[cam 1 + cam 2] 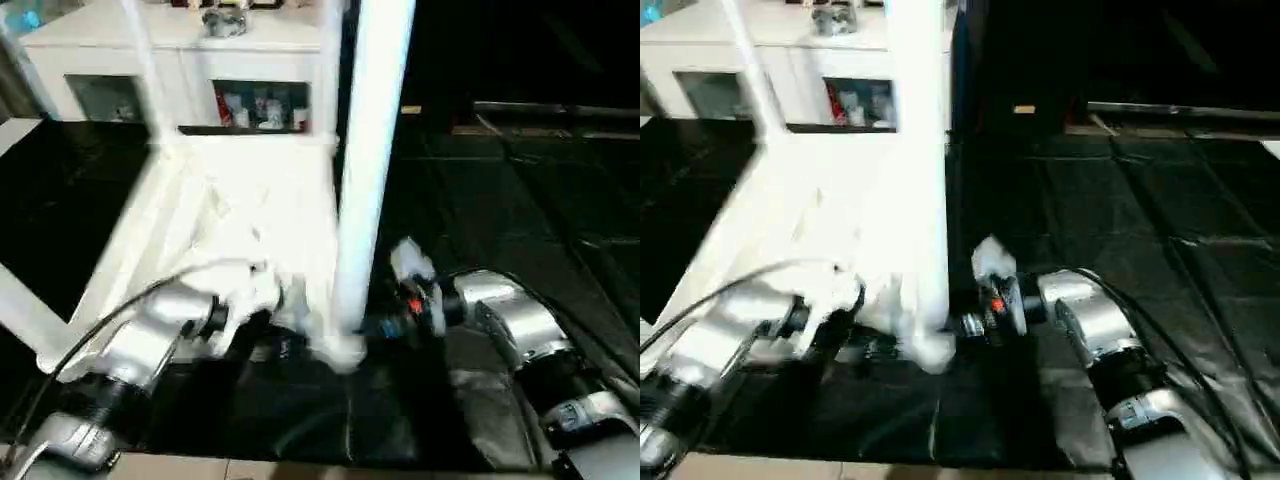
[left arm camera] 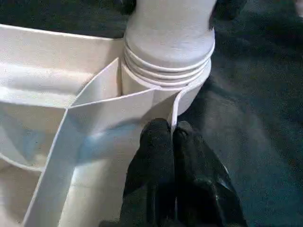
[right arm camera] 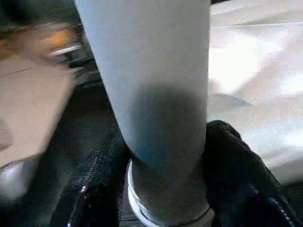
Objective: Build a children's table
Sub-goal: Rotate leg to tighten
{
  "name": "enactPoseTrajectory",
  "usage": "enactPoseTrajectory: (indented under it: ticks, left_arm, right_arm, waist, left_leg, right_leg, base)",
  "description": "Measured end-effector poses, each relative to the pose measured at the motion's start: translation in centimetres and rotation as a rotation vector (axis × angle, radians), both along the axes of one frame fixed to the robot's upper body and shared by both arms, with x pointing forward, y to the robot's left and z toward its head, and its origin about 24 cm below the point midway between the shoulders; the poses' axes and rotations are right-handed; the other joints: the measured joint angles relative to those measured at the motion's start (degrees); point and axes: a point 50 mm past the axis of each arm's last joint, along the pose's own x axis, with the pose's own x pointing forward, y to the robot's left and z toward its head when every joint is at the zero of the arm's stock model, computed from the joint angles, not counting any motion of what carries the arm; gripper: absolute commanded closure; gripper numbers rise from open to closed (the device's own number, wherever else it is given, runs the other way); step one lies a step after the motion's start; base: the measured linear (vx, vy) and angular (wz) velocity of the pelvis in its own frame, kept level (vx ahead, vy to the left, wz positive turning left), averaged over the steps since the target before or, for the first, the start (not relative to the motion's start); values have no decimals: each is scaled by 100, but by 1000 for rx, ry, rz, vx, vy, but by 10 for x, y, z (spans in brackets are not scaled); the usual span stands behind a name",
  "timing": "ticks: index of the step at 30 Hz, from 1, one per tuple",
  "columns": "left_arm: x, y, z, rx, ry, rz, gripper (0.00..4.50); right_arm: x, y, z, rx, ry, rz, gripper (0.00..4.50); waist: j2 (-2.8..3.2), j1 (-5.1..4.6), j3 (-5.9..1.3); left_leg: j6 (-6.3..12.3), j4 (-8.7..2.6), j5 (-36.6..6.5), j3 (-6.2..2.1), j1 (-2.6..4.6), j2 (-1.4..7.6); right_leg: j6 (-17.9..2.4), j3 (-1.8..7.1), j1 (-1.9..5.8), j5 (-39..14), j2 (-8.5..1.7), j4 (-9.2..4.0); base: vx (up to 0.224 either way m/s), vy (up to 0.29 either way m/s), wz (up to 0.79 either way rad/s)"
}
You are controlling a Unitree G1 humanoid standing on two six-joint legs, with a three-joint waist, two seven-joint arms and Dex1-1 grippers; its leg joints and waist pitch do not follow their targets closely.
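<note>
My forearms frame the leg [image 1: 372,150], upright in the near corner socket of the upturned top [image 1: 240,210] on a black mat [image 1: 520,200]; cabinet [image 1: 180,60] beyond. Left gripper [image 2: 173,137] pinches the socket rim [image 2: 176,101], steadying it. Right gripper [image 3: 163,156] clamps the leg's base, probably to screw it in.

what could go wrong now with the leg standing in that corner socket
The leg still shows thread rings above the corner socket, so it may not be fully seated and could tilt or cross-thread. The right tool straddles the leg low down, so the tall top could sway. The left tool pinches only a thin rim and might slip.
</note>
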Motion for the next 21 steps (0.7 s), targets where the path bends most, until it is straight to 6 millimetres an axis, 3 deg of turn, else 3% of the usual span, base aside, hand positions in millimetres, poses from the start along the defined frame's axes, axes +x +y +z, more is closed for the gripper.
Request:
enactPoseTrajectory:
  ticks: [4,6,10,14,16,21]
  left_arm:
    - [17,-8,-2,3,-9,200,450]
    - [22,-13,-2,10,-20,252,450]
    - [33,-20,-2,16,-43,382,450]
    - [35,-22,-1,28,-60,406,450]
    - [36,-22,0,31,-65,400,450]
    - [35,-20,1,31,-75,363,450]
  right_arm:
    - [19,17,-1,-28,-28,-285,249]
    - [24,24,-2,-37,-32,-365,250]
    - [35,41,-1,-57,-48,-541,252]
    - [36,47,-1,-54,-72,-590,252]
    - [36,47,-1,-51,-77,-591,198]
    - [34,45,0,-35,-76,-557,146]
  waist:
    - [-7,-227,-2]
    - [-6,-260,-2]
    - [-5,-279,-3]
    - [-4,-264,-3]
    - [-4,-255,-3]
    - [3,-242,-5]
  left_leg:
    - [-9,-3,5,-19,38,-4]
    - [-10,-11,5,-29,44,-5]
    - [-10,-18,4,-28,51,-8]
    - [-11,-23,3,-27,50,-10]
    - [-12,-40,2,-25,51,-12]
    - [-13,-78,2,-26,55,-11]
  right_leg:
    - [8,-21,3,-2,1,-9]
    - [8,-32,2,-2,2,-22]
    - [8,-33,-5,-2,3,-28]
    - [7,-27,-4,-1,2,-30]
    - [4,-23,-5,1,2,-30]
    - [-10,-28,-11,9,6,-28]
  base:
    - [0,0,0]
    - [0,0,0]
    - [0,0,0]
    - [0,0,0]
    - [0,0,0]
    - [0,0,0]
